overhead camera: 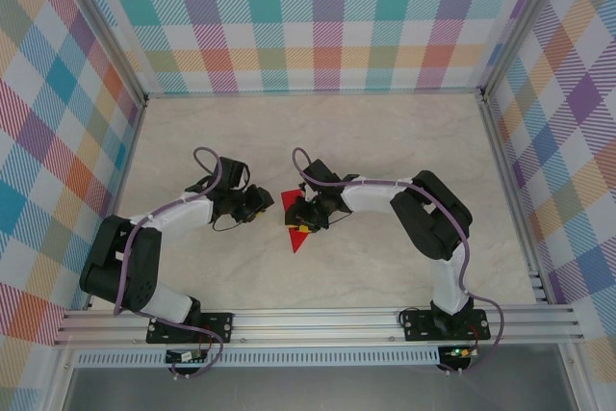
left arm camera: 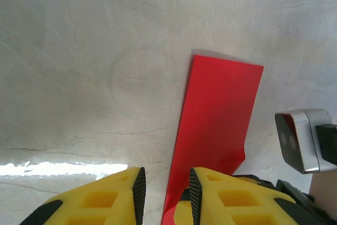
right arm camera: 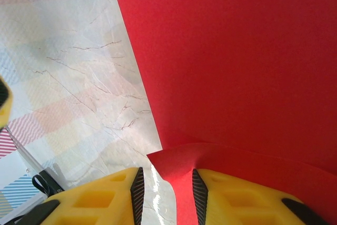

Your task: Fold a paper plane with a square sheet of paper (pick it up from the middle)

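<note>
top camera looks down over the whole table (overhead camera: 337, 137); both wrist cameras closely share the red paper (left arm camera: 221, 119)

Bare table (overhead camera: 385, 137) all round; left tool (overhead camera: 260, 205), right tool (overhead camera: 304, 223) close together mid-table.

A pale beige tabletop with faint marble veining (overhead camera: 385, 267) fills the middle of the top view. A thin, bright red sheet of paper (overhead camera: 290, 205) lies on it just left of the frame's centre, partly folded, narrowing to a point toward the bottom. In the right wrist view, a flap at lower centre lifts off the surface.
</note>
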